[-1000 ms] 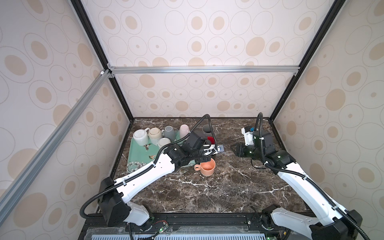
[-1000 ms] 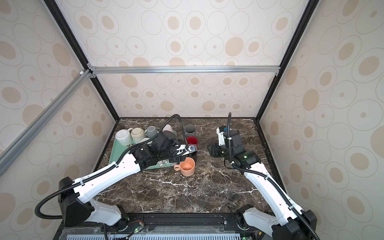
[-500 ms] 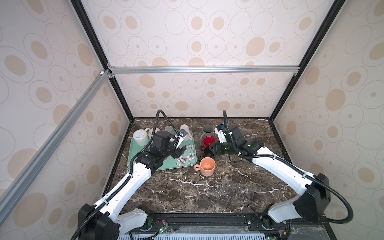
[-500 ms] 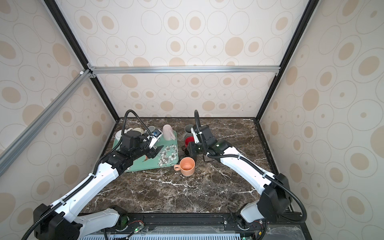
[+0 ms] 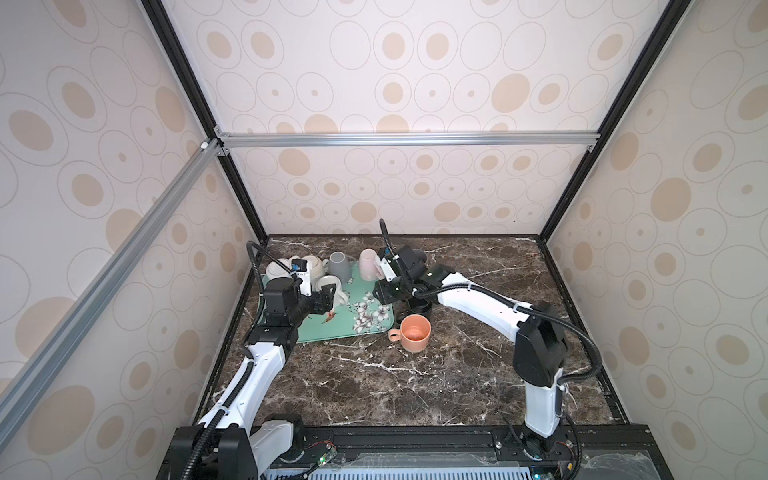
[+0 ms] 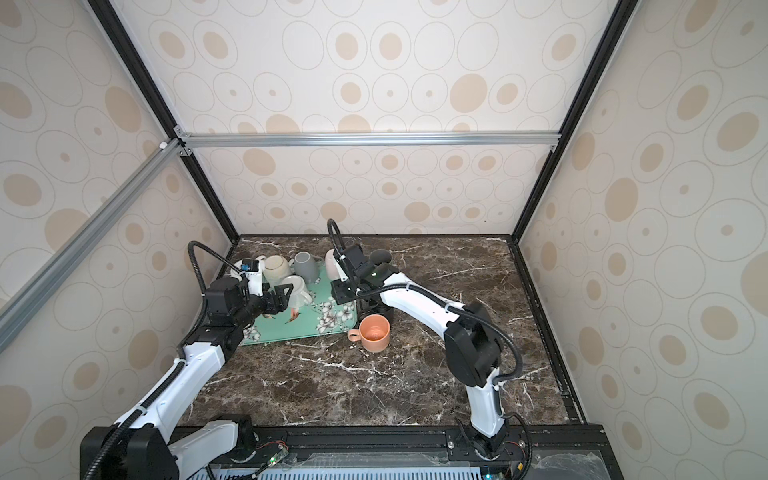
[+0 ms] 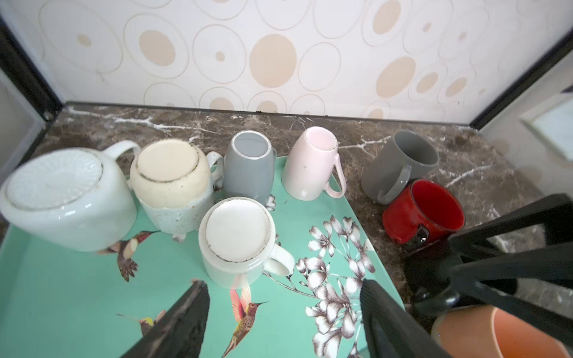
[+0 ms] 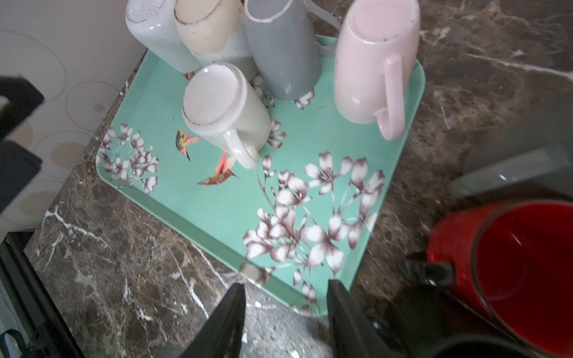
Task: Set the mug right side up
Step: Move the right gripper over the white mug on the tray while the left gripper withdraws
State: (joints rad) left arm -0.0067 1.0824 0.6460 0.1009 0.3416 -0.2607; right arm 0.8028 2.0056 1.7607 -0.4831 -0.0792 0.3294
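Since a second ago both arms are trading places before us: the left gripper [image 5: 327, 296], then beside the orange mug [image 5: 413, 332], is now hanging back over the green tray [image 5: 332, 332], while the right gripper [image 5: 384, 293], then off on the right side, is reaching across the middle to the tray's right edge. We are finding the left gripper's jaws standing wide apart and holding nothing, pointing at the small white mug [image 7: 237, 235], which is sitting upside down on the tray, base up, handle turned toward the printed flowers, just ahead of the fingertips and not touching them. We are seeing the right gripper's jaws partly apart and likewise empty, hovering over the tray's rim, with the red mug [image 8: 524, 266] standing upright just beside it on the marble table [image 8: 124, 263]. Behind the small white mug four more are standing upside down in a row: a large ribbed mug [image 7: 62, 192], a cream mug [image 7: 170, 173], a grey mug [image 7: 249, 164] and a pink mug [image 7: 313, 164]. We are also seeing a dark grey mug [image 7: 403, 161] standing upright on the table behind the red mug
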